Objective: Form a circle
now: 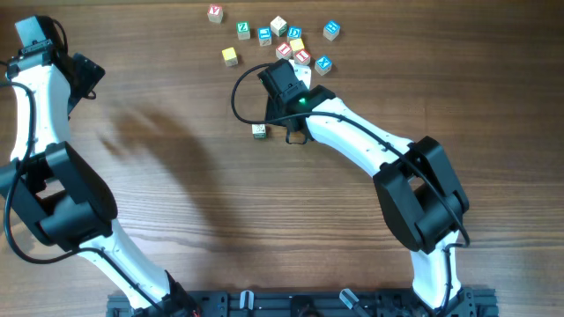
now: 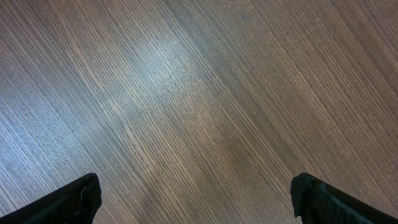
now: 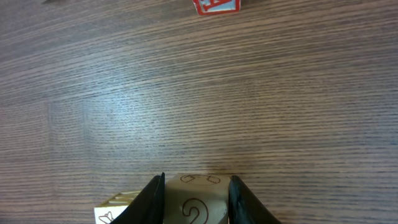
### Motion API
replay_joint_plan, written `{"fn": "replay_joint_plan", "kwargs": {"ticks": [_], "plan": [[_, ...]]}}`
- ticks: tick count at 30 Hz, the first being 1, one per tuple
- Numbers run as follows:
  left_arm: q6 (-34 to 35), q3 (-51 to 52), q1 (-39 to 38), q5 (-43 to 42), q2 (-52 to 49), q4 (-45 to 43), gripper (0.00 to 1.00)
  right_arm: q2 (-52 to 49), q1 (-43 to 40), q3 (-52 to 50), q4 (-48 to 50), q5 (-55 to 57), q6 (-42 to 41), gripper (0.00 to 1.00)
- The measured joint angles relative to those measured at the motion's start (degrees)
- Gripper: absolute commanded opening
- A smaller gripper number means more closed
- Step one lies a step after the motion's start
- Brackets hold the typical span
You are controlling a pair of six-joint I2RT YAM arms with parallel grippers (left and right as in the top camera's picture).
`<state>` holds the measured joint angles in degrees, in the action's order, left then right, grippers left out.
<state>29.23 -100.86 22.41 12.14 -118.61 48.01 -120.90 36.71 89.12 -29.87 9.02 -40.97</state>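
One cream cube (image 3: 196, 205) clenched in rt claw (image 3: 196, 182), beside lone cube, lt claw (image 2: 196, 186) released

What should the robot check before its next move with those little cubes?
1. Right hand grips something: ok, a cream cube sits between its fingers.
2. Left hand out of the way: ok, open over bare table.
3. Circle formed: not ok, the cluster of cubes lies loose.
4. Strays gathered: not ok, a green-marked cube sits apart.
5. Free gap for the held cube: cannot tell, the arm hides it from above.
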Motion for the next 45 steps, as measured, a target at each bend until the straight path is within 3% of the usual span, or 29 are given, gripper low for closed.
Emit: {"fn": "replay_joint_plan", "kwargs": {"ticks": [45], "plan": [[0.0,0.0,0.0,0.0,0.0,0.0,1.00,-0.9,0.0,0.0,-2.4,-1.1,0.0,0.30]]}}
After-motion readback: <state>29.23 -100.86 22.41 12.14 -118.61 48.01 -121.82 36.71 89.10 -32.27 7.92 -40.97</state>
